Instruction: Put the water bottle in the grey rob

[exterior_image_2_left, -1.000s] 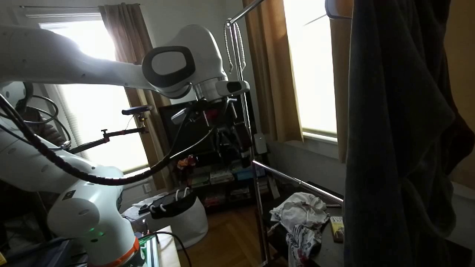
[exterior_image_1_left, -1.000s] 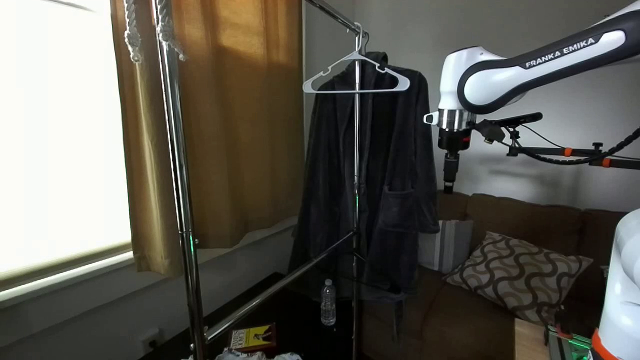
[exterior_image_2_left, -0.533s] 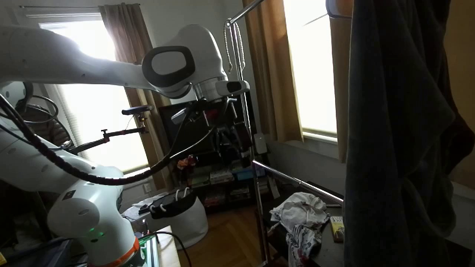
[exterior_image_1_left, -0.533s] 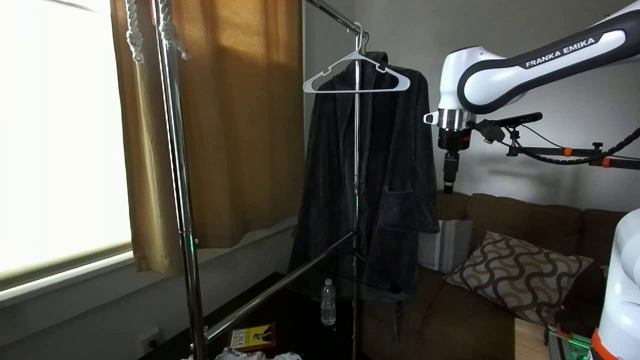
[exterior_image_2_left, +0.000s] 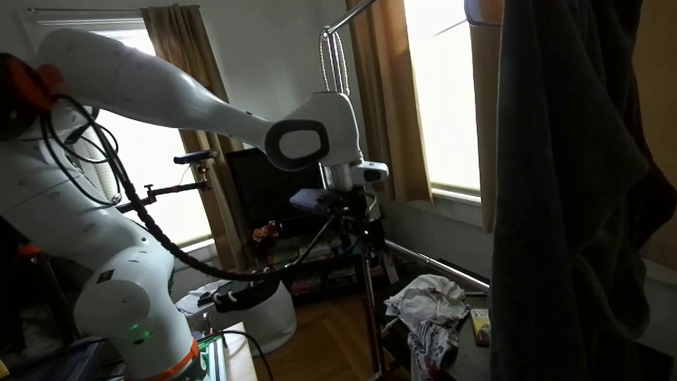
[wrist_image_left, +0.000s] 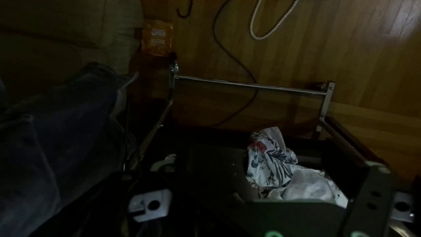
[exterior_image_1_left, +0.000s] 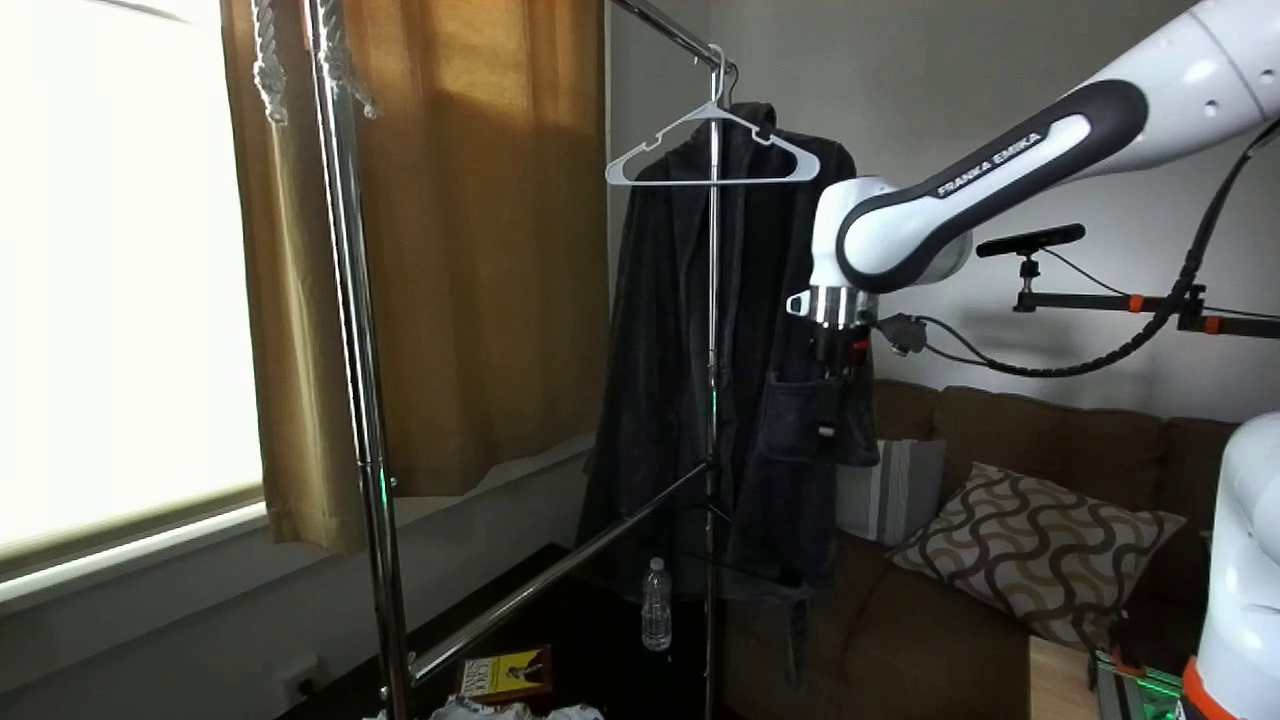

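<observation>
The clear water bottle (exterior_image_1_left: 656,605) stands upright on a dark low surface below the hanging robe. The grey robe (exterior_image_1_left: 655,350) hangs from the rack, its pocket (exterior_image_1_left: 795,415) facing out. It also fills the right of an exterior view (exterior_image_2_left: 571,185) and the left of the wrist view (wrist_image_left: 72,148). My gripper (exterior_image_1_left: 827,428) points down; there it overlaps the pocket area, while in an exterior view (exterior_image_2_left: 365,233) it is well apart from the robe. In the wrist view its jaws are spread wide with nothing held between them. The bottle cannot be made out there.
A chrome rack post (exterior_image_1_left: 350,300) and a slanting lower bar (exterior_image_1_left: 560,570) stand around the bottle's surface. An empty white hanger (exterior_image_1_left: 713,183) hangs before the robe. A yellow book (exterior_image_2_left: 480,326) and crumpled cloth (exterior_image_2_left: 428,307) lie nearby. A couch with a patterned cushion (exterior_image_1_left: 1035,540) is behind.
Over the last half second my arm has come down and moved across toward the rack and robe. The jaws stay apart. Bottle and robe have not moved.
</observation>
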Tool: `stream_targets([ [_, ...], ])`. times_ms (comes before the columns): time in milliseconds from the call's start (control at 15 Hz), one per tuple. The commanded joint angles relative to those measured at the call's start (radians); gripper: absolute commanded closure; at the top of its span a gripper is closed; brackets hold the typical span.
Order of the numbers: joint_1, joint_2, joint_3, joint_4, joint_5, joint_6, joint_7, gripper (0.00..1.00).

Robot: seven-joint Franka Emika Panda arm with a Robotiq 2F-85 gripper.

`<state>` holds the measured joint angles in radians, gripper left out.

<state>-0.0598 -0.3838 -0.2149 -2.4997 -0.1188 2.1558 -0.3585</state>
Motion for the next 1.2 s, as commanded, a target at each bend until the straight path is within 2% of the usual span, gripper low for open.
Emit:
stream_targets([
  [0, 0.016, 0.21, 0.012, 0.022, 0.096, 0.153, 0.043, 0.0],
  [200, 0.016, 0.337, 0.038, 0.008, 0.166, 0.26, 0.038, 0.0],
  [333, 0.018, 0.391, 0.063, 0.008, 0.231, 0.239, -0.021, 0.0],
  [400, -0.005, 0.346, 0.067, 0.004, 0.172, 0.238, 0.018, 0.0],
  [733, -0.011, 0.367, 0.078, 0.017, 0.177, 0.243, 0.017, 0.0],
  [800, -0.011, 0.351, 0.079, -0.025, 0.155, 0.391, 0.05, 0.0],
  [867, -0.01, 0.368, 0.081, -0.036, 0.161, 0.485, 0.037, 0.0],
  [1067, -0.015, 0.442, 0.082, -0.042, 0.294, 0.737, -0.012, 0.0],
  [1133, -0.018, 0.477, 0.093, -0.049, 0.383, 0.82, -0.042, 0.0],
])
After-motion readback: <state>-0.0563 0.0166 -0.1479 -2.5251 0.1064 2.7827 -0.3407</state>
